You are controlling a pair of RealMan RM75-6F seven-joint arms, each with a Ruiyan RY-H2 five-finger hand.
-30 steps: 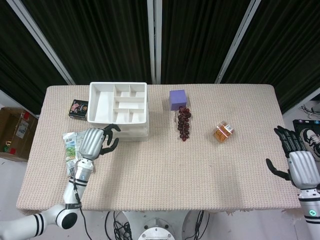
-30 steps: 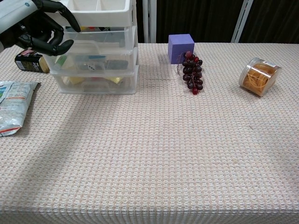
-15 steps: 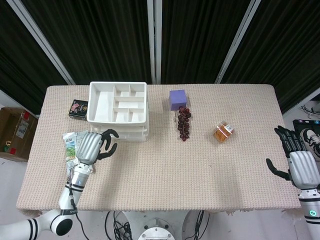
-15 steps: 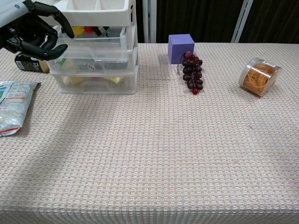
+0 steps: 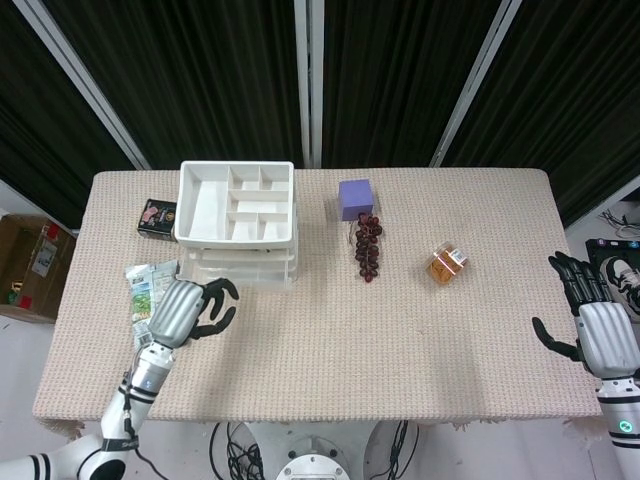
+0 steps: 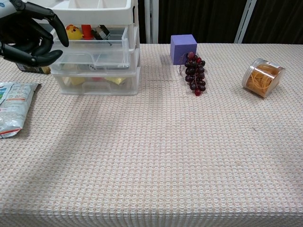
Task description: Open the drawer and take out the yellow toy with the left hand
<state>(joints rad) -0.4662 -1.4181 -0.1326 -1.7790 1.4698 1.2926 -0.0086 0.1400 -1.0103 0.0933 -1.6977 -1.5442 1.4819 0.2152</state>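
**Drawer pulled out, yellow toy showing**

Surface carries one clear drawer unit of three drawers; top drawer stands open; one left hand, fingers curled on nothing, hovers beside its front; one right hand spread, well apart; one small rounded yellow toy sits inside, left.

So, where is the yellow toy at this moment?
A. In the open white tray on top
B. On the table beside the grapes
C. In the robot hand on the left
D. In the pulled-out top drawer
D. In the chest view the yellow toy sits at the back of the pulled-out top drawer, while the left robot hand holds nothing.
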